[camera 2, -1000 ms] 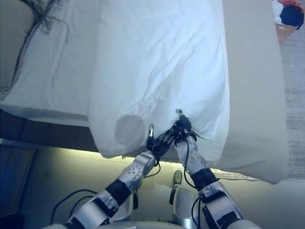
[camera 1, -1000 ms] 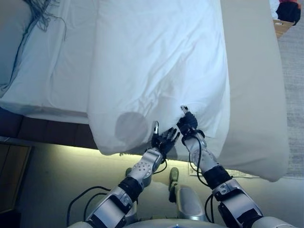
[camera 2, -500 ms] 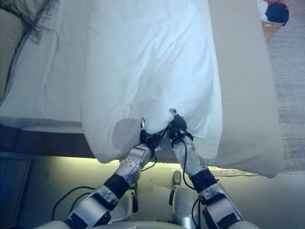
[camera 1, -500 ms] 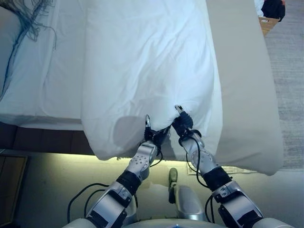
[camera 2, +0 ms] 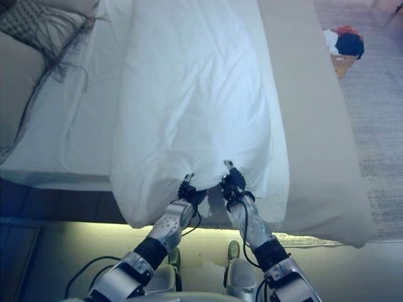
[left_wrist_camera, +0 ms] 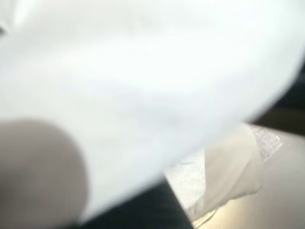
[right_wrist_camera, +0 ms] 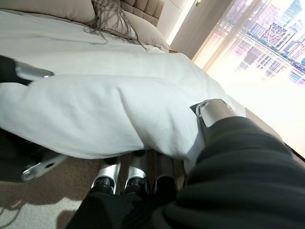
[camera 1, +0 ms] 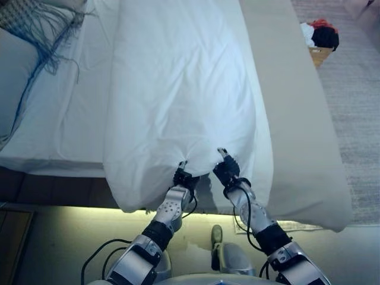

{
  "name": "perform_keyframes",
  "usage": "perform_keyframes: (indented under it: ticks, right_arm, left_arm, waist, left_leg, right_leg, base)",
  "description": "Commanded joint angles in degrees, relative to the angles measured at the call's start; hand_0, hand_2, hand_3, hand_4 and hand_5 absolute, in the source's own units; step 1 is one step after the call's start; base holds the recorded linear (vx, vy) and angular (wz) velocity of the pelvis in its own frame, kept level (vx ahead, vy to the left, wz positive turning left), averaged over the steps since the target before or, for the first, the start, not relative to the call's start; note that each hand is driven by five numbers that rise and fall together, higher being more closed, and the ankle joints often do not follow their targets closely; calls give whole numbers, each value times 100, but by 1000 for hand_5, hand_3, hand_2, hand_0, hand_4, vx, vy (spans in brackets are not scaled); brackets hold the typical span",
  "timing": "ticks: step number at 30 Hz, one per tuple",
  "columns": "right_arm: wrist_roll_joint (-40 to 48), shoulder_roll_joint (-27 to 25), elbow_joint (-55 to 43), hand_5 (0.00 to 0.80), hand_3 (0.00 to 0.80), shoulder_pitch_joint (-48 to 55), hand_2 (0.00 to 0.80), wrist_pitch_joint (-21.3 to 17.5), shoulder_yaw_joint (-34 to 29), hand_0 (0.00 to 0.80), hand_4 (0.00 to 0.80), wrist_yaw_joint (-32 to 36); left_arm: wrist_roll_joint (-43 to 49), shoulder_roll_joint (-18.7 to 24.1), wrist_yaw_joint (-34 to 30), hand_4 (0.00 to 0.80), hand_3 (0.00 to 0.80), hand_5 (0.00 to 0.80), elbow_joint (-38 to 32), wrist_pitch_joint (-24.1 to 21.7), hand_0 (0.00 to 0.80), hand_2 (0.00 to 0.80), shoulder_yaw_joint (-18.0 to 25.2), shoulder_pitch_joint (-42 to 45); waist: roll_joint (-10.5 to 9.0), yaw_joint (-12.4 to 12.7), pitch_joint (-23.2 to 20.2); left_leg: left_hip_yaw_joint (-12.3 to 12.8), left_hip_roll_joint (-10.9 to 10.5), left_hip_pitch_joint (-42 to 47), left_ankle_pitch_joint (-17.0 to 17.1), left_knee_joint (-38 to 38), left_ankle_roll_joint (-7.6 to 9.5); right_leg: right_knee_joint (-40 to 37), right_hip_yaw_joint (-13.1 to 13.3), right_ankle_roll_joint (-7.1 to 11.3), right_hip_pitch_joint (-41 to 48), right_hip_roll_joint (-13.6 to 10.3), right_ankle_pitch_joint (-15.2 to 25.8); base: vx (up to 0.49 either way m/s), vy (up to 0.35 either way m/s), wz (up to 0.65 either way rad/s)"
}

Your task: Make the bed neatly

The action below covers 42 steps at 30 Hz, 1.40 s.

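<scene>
A thick white duvet [camera 1: 184,89] lies across the bed, its near end hanging over the bed's edge. Both hands hold that end side by side. My left hand [camera 1: 180,177] has its thumb on top of the cloth and its fingers underneath, and the cloth puckers there. My right hand [camera 1: 226,168] is a hand's width to its right. In the right wrist view its fingers [right_wrist_camera: 136,177] curl under the duvet [right_wrist_camera: 109,105] and the thumb [right_wrist_camera: 214,110] presses on top. The left wrist view shows mostly the white cloth [left_wrist_camera: 143,71] from very close.
A beige bedspread [camera 1: 297,119] covers the bed to the duvet's right, and a bare white sheet [camera 1: 65,119] lies to its left. A fringed throw [camera 1: 35,27] rests over the pillows at far left. A basket of clothes [camera 1: 320,44] stands on the grey carpet [camera 1: 356,119].
My left hand, open below the duvet's edge a second ago, has risen to the edge and closed on it beside the right hand. The camera has shifted.
</scene>
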Motion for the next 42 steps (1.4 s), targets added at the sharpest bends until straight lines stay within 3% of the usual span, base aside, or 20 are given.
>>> perform_keyframes:
  ticks: [1, 9, 10, 11, 12, 20, 25, 34, 42]
  right_arm:
    - [-158, 239, -961, 800, 800, 259, 800, -131, -103, 800, 800, 485]
    - [-525, 192, -915, 800, 800, 717, 800, -126, -90, 800, 800, 605]
    - [-619, 161, -909, 577, 577, 794, 577, -97, -98, 577, 577, 610]
    - [-688, 118, -897, 78, 78, 893, 78, -46, -104, 78, 78, 608]
    - [-708, 74, -876, 0, 0, 996, 0, 7, -114, 0, 0, 636]
    - [-548, -170, -631, 0, 0, 1887, 0, 578, -535, 0, 0, 1076]
    - [-519, -266, -165, 0, 0, 1989, 0, 800, -853, 0, 0, 1141]
    - [-301, -260, 389, 0, 0, 2157, 0, 850, -1228, 0, 0, 1113]
    - [-195, -156, 594, 0, 0, 2219, 0, 537, -1621, 0, 0, 884]
  left_arm:
    - [383, 41, -328, 800, 800, 800, 298, 156, 800, 800, 156, -65]
    - [1139, 281, -599, 800, 800, 800, -9, 442, 800, 800, 235, 351]
    - [1203, 324, -594, 800, 800, 800, -48, 470, 800, 800, 291, 436]
    - [1307, 364, -582, 800, 800, 800, -100, 481, 800, 800, 373, 534]
    - [1393, 403, -568, 800, 800, 800, -142, 499, 800, 800, 455, 622]
    - [2101, 835, -434, 800, 800, 800, -556, 543, 800, 800, 1230, 1310]
    - [2153, 1165, -314, 800, 800, 800, -375, 569, 800, 800, 1804, 1322]
    - [2784, 1645, -405, 800, 800, 800, 227, 718, 800, 800, 2517, 1353]
    - [2692, 1443, -834, 800, 800, 800, 126, 993, 800, 800, 2623, 1541]
  waist:
    - [-81, 21, -479]
    - [-39, 45, -539]
    - [-26, 48, -565]
    - [-14, 46, -595]
    - [-6, 44, -625]
    - [74, 33, -876]
    - [103, 8, -990]
    - [171, -46, -1243]
    - [140, -86, -1195]
  left_leg:
    - [-264, 493, -323, 354, 133, 9]
    - [-183, 530, -206, 372, 22, -13]
    - [-181, 528, -187, 371, 12, -14]
    - [-178, 526, -158, 369, -2, -16]
    - [-173, 526, -133, 365, -6, -20]
    - [-146, 458, 160, 375, -223, -17]
    - [-188, 406, 271, 342, -237, -19]
    - [-253, 293, 417, 407, -505, -11]
    - [-281, 132, 279, 112, 98, 38]
  right_leg:
    - [-36, 15, 386, 63, -623, 293]
    - [-117, -10, 400, 136, -613, 316]
    - [-125, 3, 396, 153, -607, 310]
    - [-130, 19, 390, 172, -600, 299]
    - [-130, 34, 386, 193, -597, 285]
    - [-179, 8, 384, 449, -593, 180]
    - [-162, -25, 366, 554, -592, 101]
    - [-265, -40, 357, 685, -540, 64]
    - [-123, 145, 370, 632, -667, 91]
  base:
    - [0, 0, 0]
    - [0, 0, 0]
    - [-5, 43, -2]
    - [4, 51, -1]
    - [11, 56, -2]
    - [11, 56, -2]
    - [-9, 58, 0]
    - [-9, 56, -2]
    - [-59, 120, -2]
